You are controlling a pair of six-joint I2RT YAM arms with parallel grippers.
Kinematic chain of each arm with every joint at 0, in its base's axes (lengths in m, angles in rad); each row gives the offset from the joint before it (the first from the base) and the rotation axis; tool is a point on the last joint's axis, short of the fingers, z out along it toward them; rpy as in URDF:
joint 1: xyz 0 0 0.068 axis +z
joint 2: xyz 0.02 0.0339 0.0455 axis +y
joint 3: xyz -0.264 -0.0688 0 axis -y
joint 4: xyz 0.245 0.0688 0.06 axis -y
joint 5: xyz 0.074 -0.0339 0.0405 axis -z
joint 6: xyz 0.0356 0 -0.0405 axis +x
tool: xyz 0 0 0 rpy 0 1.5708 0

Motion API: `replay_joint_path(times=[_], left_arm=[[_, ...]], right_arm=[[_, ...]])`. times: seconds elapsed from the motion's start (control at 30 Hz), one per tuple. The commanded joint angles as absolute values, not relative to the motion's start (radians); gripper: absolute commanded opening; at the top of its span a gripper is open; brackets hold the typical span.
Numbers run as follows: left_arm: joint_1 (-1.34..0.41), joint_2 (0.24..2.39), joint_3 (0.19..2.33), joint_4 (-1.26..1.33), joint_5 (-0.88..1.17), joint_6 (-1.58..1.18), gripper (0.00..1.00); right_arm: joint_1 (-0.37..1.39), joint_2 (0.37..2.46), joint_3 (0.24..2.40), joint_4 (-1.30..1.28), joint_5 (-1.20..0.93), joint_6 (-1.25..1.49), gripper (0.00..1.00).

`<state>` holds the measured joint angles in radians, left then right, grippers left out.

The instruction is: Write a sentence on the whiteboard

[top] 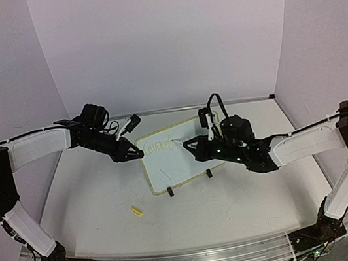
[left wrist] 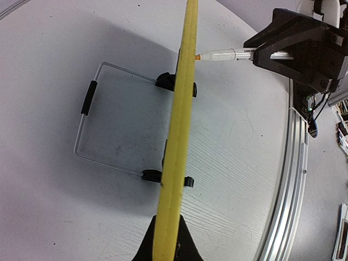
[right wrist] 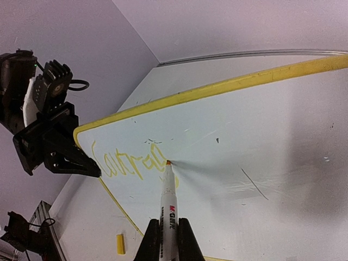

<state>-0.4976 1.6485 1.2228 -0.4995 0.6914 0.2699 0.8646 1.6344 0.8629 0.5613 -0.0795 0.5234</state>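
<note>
Right gripper (right wrist: 169,231) clamped on marker (right wrist: 168,198), tip touching whiteboard (right wrist: 261,136) face just right of faint yellow writing (right wrist: 128,160). Left gripper (top: 133,154) pinching whiteboard's left frame edge. Whiteboard propped tilted mid-worktop (top: 237,193); small yellow piece (top: 135,210) lying near its front.

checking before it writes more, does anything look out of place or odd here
A small yellow piece, possibly the cap of the marker, lies loose on the table in front of the whiteboard. The board face also shows dark scuffs and a thin scratch.
</note>
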Motion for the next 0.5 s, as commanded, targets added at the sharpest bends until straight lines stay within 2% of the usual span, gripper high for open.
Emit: replay_joint_path(times=[0.0,0.47], left_arm=[[-0.5,1.644,1.234,-0.554,0.566,0.309,0.0],[-0.5,1.641,1.233,-0.554,0.565,0.309,0.0]], right_arm=[[0.864,1.648,0.902,0.555,-0.046,0.513,0.0],[0.864,1.592,0.87,0.529,0.037,0.514,0.0]])
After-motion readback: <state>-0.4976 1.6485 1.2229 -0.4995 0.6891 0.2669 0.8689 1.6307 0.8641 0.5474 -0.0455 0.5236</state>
